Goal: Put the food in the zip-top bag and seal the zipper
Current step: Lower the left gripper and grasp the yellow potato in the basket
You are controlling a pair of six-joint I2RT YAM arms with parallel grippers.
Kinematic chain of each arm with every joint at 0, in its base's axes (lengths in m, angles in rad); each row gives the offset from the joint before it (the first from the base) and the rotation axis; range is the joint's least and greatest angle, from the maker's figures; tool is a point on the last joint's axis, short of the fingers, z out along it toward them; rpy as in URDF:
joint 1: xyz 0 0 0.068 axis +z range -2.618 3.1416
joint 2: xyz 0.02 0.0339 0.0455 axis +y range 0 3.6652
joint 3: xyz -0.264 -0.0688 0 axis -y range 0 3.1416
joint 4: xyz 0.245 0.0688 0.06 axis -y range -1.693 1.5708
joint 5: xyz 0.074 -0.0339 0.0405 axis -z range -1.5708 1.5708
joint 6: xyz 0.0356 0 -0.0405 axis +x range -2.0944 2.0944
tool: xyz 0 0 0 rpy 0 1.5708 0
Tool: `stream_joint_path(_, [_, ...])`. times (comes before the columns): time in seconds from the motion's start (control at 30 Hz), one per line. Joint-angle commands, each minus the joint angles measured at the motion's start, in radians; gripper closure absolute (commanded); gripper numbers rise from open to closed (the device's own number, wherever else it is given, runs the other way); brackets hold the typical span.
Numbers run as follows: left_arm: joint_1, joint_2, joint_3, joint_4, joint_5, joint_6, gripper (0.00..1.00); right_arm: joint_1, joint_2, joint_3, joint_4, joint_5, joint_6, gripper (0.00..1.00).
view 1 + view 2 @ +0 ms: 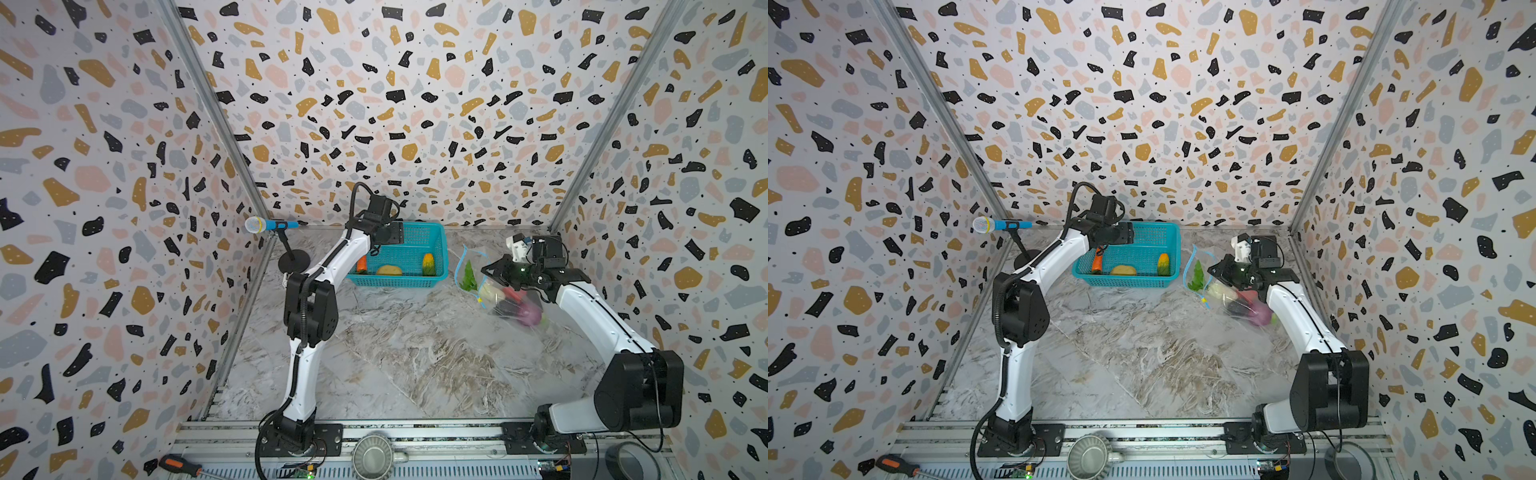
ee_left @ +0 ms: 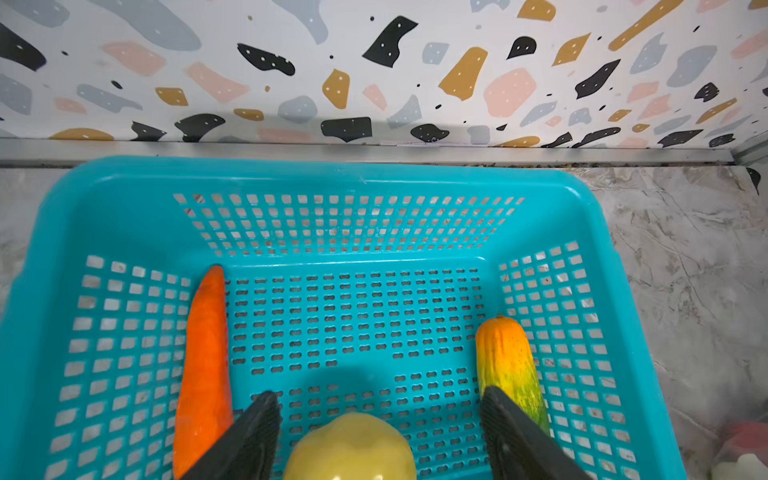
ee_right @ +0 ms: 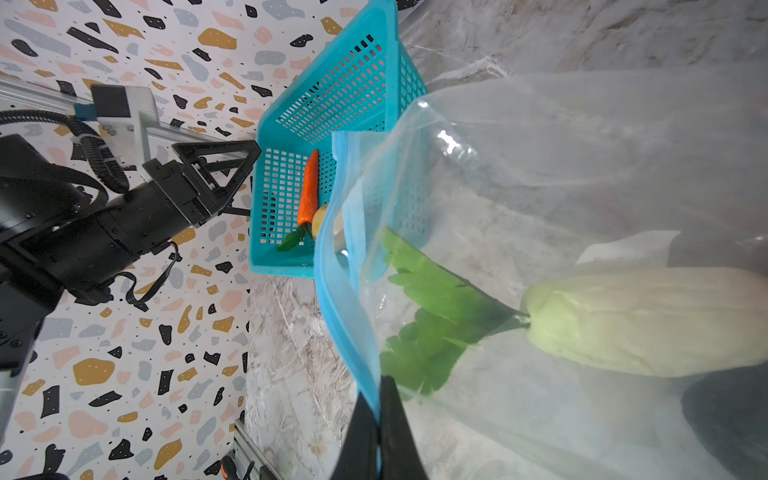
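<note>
My left gripper hangs open over the teal basket, its fingers above a yellow potato without touching it. An orange carrot and a yellow-green gourd lie along the basket's sides. At the right in both top views the clear zip-top bag is held up off the table. My right gripper is shut on its light blue zipper. Inside the bag are a white radish with green leaves, a purple onion and dark and red pieces.
The basket stands against the back wall. A microphone on a stand is at the back left. On the front rail lie a screwdriver, a metal mould and a tape roll.
</note>
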Motion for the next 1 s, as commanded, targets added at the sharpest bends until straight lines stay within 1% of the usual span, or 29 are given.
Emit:
stream_joint_path(0.0, [0.007, -0.001, -0.07, -0.026, 0.027, -0.052, 0.17, -0.009, -0.002, -0.004, 0.009, -0.002, -0.014, 1.0])
stream_joint_path(0.07, [0.007, -0.008, -0.102, -0.02, 0.045, -0.059, 0.17, -0.011, 0.002, -0.003, 0.013, -0.005, -0.014, 1.0])
stream_joint_path(0.17, [0.007, 0.007, -0.102, -0.048, 0.058, -0.047, 0.16, -0.011, 0.003, -0.003, 0.015, -0.008, -0.014, 1.0])
stream_joint_path(0.33, [0.007, 0.081, 0.0, -0.198, 0.02, 0.018, 0.16, -0.014, 0.004, -0.002, 0.018, -0.005, -0.014, 1.0])
stream_joint_path(0.43, [0.006, 0.113, 0.039, -0.258, 0.01, 0.035, 0.13, -0.015, 0.007, -0.004, 0.018, -0.003, -0.014, 1.0])
stream_joint_path(0.57, [0.002, 0.132, 0.065, -0.284, 0.028, 0.049, 0.11, -0.015, 0.013, -0.002, 0.02, -0.007, -0.014, 1.0])
stream_joint_path(0.67, [-0.006, 0.149, 0.089, -0.312, 0.022, 0.07, 0.09, -0.015, 0.012, 0.0, 0.018, -0.006, -0.014, 1.0])
stream_joint_path(0.97, [-0.021, 0.196, 0.121, -0.35, 0.028, 0.112, 0.09, -0.02, 0.008, -0.005, 0.016, -0.004, -0.015, 1.0])
